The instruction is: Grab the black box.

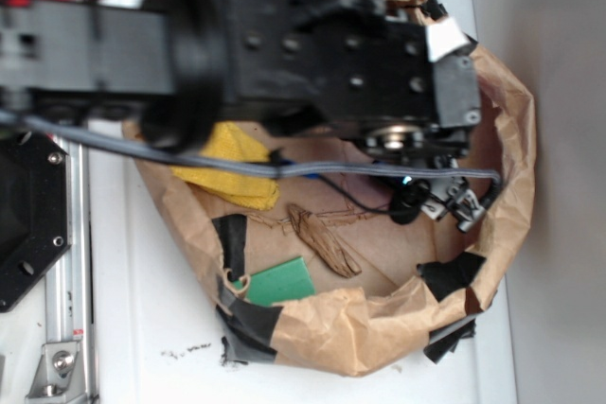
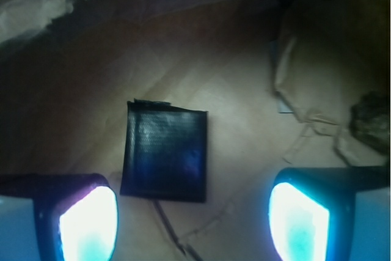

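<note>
In the wrist view we see our gripper spread open and empty, the black box lying toward eleven o'clock, nearer our left finger.

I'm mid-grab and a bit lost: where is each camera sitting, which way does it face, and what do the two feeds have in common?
Exterior: sits above the workspace, looking down into the brown paper basin; the arm fills the upper frame, the gripper hangs at right.
Wrist: sits on the arm, looking down between the two fingers onto the black box lying on the paper floor; the jaws stand open, apart from the box.
Shared: both show the gripper and the basin floor; the exterior view does not clearly show the box.
</note>
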Motion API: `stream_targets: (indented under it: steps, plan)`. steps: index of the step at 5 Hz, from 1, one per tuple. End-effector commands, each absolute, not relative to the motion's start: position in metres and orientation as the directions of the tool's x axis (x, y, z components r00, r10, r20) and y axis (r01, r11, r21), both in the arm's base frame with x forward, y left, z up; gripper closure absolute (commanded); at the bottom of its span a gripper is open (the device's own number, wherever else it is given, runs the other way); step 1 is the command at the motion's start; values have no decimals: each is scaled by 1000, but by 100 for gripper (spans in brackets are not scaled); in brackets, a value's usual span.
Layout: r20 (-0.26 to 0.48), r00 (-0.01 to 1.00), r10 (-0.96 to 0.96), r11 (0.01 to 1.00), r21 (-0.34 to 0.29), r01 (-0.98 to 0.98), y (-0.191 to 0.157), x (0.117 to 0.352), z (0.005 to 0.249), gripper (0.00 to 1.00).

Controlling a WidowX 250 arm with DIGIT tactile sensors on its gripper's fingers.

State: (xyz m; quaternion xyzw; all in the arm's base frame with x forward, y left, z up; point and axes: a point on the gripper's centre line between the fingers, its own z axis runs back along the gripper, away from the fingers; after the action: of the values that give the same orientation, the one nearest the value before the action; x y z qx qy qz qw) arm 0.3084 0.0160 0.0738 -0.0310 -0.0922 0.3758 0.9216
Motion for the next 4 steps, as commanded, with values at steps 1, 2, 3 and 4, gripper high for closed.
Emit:
stream_targets:
  steps: [1, 2, 3, 4]
  plan:
    - [192, 671, 716, 697, -168, -697, 27, 309, 86, 0]
    - [192, 671, 716, 697, -168, -697, 27, 309, 86, 0]
    - [184, 627, 757, 647, -339, -683, 31, 302, 70, 0]
    - [177, 608, 774, 627, -353, -695, 31, 315, 53, 0]
